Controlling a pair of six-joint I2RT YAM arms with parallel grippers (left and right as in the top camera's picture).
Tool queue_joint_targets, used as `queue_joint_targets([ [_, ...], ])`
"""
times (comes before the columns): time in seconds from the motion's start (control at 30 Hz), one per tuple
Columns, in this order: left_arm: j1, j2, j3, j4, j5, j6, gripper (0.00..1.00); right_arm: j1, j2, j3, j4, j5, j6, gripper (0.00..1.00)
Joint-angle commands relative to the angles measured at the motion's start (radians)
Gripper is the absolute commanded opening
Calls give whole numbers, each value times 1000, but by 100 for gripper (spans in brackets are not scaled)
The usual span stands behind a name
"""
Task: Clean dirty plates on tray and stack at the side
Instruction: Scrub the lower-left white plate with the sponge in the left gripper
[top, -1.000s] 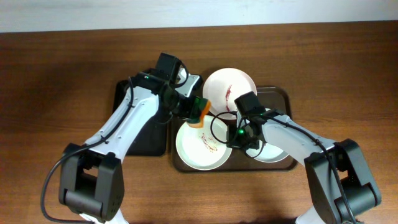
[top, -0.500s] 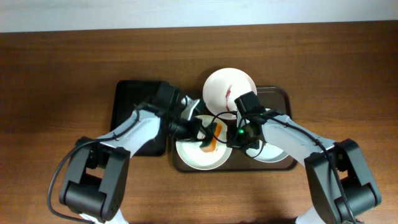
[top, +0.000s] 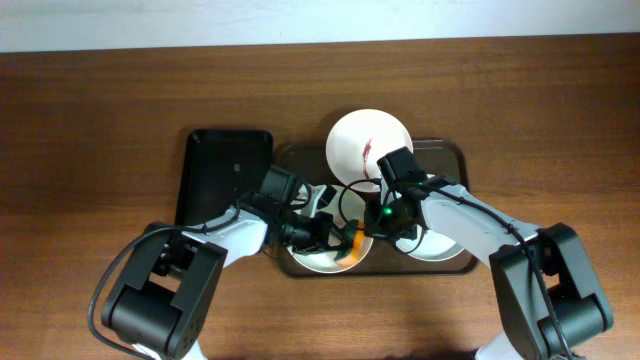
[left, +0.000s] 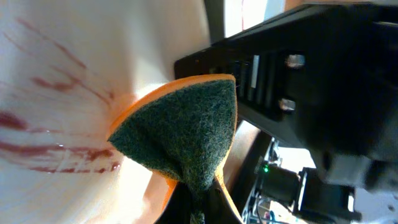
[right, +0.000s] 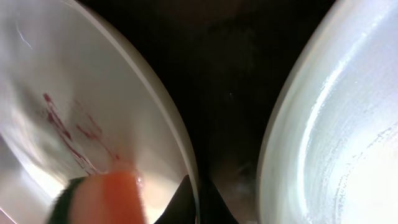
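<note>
Overhead: the left gripper (top: 336, 240), clamped on a scouring sponge (top: 349, 247), has come down onto the smeared plate (top: 300, 262) at the brown tray's (top: 455, 150) 7 o'clock. Left wrist: sponge meets red streaks (left: 56, 149), so scrubbing begins. Right wrist: right gripper (right: 198, 202) pinches that plate's rim

An orange sponge (left: 180, 134) with a dark green scouring face was pinched in the left jaws, close beside the right jaws, while a narrow black tray (top: 225, 165) lay on the wooden table (top: 100, 100) to the left of both jaws.
</note>
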Motion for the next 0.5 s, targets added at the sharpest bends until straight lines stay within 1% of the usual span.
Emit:
queue_joint_targets([
  [0.0,-17,5,-13,3,-121,-130,0,10,18,5,-2,42,12,4],
  [0.13,-17,5,-13,0,-211,-134,0,10,18,5,-1,42,12,4],
  [0.3,-17,5,-13,4,-396,-134,0,10,18,5,-2,42,12,4],
  [0.47,-7,5,-12,49,-486,-133,0,10,18,5,-2,42,12,4],
])
